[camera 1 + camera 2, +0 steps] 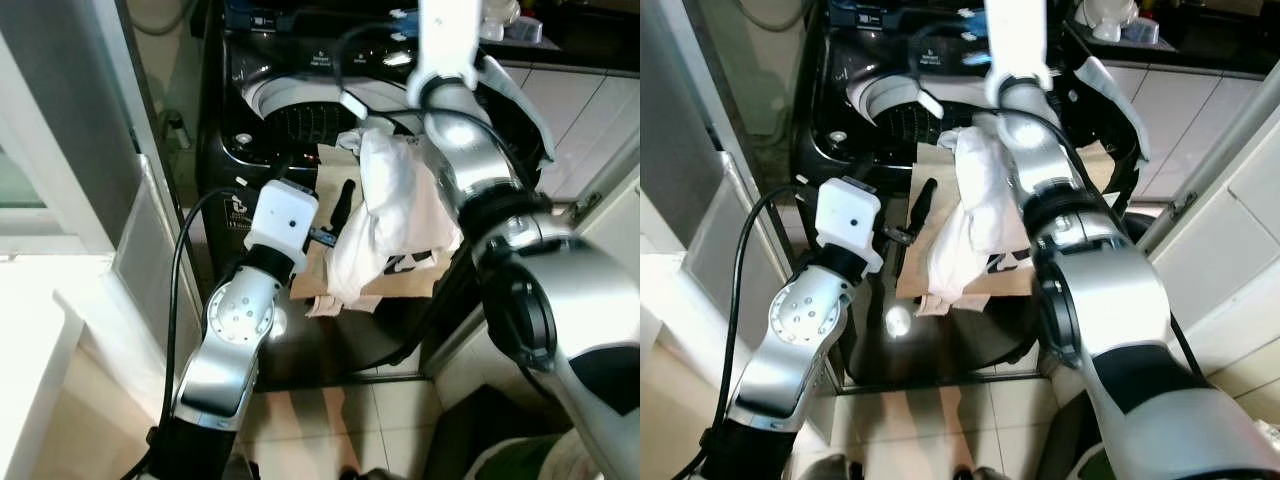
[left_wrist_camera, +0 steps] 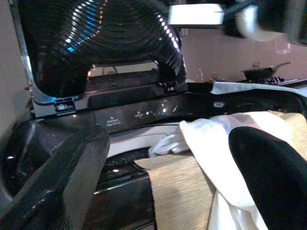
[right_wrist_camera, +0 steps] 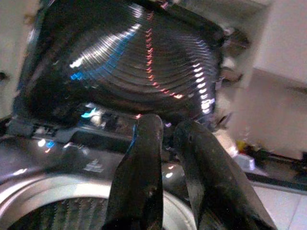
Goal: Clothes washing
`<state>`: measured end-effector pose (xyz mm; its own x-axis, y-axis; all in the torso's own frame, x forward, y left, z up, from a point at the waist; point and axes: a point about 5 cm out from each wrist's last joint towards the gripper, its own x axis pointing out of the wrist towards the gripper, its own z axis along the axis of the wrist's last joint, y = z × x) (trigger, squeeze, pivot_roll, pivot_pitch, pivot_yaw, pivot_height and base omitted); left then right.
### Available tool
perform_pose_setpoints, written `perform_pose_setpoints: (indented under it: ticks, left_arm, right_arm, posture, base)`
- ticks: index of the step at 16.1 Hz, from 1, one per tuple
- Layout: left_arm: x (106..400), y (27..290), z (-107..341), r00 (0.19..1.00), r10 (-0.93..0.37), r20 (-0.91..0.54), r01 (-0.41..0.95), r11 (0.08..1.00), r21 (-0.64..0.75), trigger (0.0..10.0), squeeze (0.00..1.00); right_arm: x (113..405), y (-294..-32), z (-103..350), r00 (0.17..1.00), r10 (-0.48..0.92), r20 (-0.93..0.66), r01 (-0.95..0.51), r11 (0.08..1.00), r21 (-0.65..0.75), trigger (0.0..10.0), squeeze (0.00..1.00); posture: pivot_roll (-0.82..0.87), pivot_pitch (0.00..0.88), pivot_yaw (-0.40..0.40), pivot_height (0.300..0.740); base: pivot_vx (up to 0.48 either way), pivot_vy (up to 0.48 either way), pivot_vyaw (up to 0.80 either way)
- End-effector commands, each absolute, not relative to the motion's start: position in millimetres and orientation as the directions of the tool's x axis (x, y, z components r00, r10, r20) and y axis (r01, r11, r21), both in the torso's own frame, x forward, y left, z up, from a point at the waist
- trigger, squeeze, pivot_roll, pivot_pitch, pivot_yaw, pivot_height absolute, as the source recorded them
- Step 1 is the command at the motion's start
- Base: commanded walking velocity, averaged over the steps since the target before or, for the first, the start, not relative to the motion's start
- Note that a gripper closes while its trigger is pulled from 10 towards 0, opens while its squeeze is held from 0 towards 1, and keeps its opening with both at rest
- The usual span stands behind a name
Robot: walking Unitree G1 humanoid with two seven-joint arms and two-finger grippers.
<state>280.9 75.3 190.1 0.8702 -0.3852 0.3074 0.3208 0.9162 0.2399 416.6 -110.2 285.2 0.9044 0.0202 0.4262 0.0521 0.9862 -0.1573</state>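
Note:
A black top-loading washing machine (image 1: 240,150) stands before me with its ribbed lid (image 3: 124,57) raised and its drum (image 1: 300,120) exposed. A tan textured sheet (image 1: 325,170) lies over the machine's front right edge. A white cloth (image 1: 395,210) hangs down in front of it from under my right forearm. My right gripper (image 3: 168,125) reaches over the drum toward the lid, fingers shut, and I see nothing between them. My left gripper (image 2: 168,158) is open at the sheet's left edge, facing the white cloth (image 2: 216,148); one black finger (image 1: 341,203) lies on the sheet.
A glass door and grey frame (image 1: 90,150) close in the left side. White cabinets (image 1: 580,110) stand to the right of the machine. A pan (image 2: 264,72) sits on a far counter. Tiled floor (image 1: 320,420) lies below.

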Motion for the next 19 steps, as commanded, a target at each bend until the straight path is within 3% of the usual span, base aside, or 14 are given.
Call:
perform_pose_setpoints:
  ticks: [1,5,10,13,16,17,19]
  left_arm:
    - [281,72,194,0.861,-0.395,0.319,0.332,0.913,0.236,10.0,0.0]
    - [286,65,192,0.838,-0.452,0.305,0.393,0.888,0.237,10.0,0.0]
    - [291,66,190,0.838,-0.459,0.295,0.402,0.885,0.235,10.0,0.0]
    - [290,67,190,0.833,-0.463,0.302,0.403,0.883,0.239,10.0,0.0]
    - [290,70,190,0.838,-0.454,0.303,0.393,0.887,0.243,10.0,0.0]
    - [289,71,191,0.839,-0.452,0.302,0.39,0.888,0.244,10.0,0.0]
    - [288,72,191,0.841,-0.448,0.302,0.385,0.889,0.248,10.0,0.0]
  right_arm:
    - [411,-125,265,0.897,-0.023,0.442,0.092,0.986,-0.136,10.0,1.0]
    - [374,-142,169,0.944,-0.09,0.319,0.122,0.989,-0.082,10.0,1.0]
    - [345,-142,135,0.963,-0.046,0.266,0.077,0.991,-0.11,10.0,1.0]
    - [347,-123,127,0.983,0.018,0.181,-0.015,1.0,-0.017,10.0,1.0]
    - [355,-118,116,0.994,0.071,0.078,-0.069,0.997,-0.027,10.0,1.0]
    - [360,-118,112,0.997,0.072,0.032,-0.07,0.997,-0.043,10.0,0.0]
    - [365,-119,110,0.998,0.061,-0.019,-0.062,0.997,-0.041,10.0,0.0]
  posture:
    - [0.07,0.0,-0.089,0.74]
    - [-0.01,0.0,-0.028,0.74]
    - [-0.02,0.0,-0.018,0.74]
    - [0.0,0.0,-0.023,0.74]
    - [0.02,0.0,-0.025,0.74]
    - [0.03,0.0,-0.026,0.74]
    - [0.04,0.0,-0.031,0.74]
  base:
    - [0.0,0.0,0.0]
    - [0.0,0.0,0.0]
    - [0.0,0.0,0.0]
    - [0.0,0.0,0.0]
    - [0.0,0.0,0.0]
    - [0.0,0.0,0.0]
    - [0.0,0.0,0.0]
